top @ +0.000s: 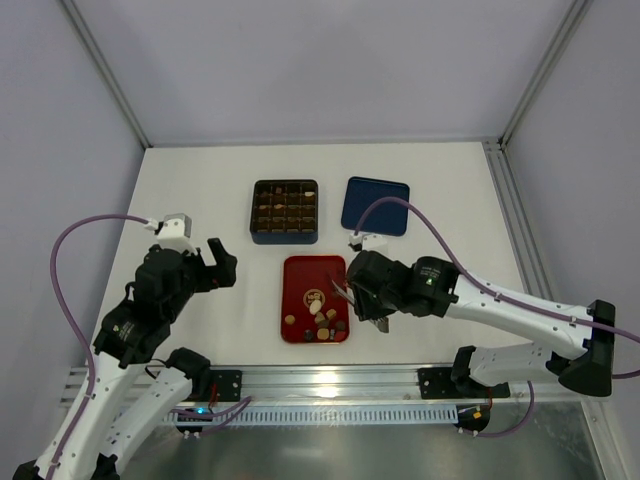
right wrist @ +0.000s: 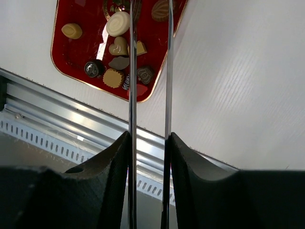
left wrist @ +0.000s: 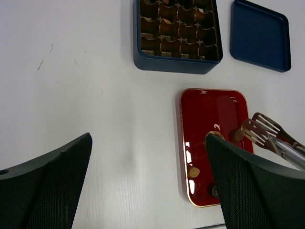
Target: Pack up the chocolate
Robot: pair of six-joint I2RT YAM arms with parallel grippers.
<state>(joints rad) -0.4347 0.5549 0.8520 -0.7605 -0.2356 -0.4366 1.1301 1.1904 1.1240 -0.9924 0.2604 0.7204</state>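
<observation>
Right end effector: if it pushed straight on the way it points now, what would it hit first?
The right end effector grips tongs aimed at the red tray. Their tips would probably first meet the cream-white swirl chocolate or the brown oval chocolate; their height above the tray is unclear.

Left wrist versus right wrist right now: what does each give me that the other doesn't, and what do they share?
Left wrist only: the box with its grid insert, the lid beside it, and the open left end effector. Right wrist only: the rail past the tray's end, and the right end effector clamped on the tongs. Both: the tray, some chocolates on it, and the tongs reaching over it.
</observation>
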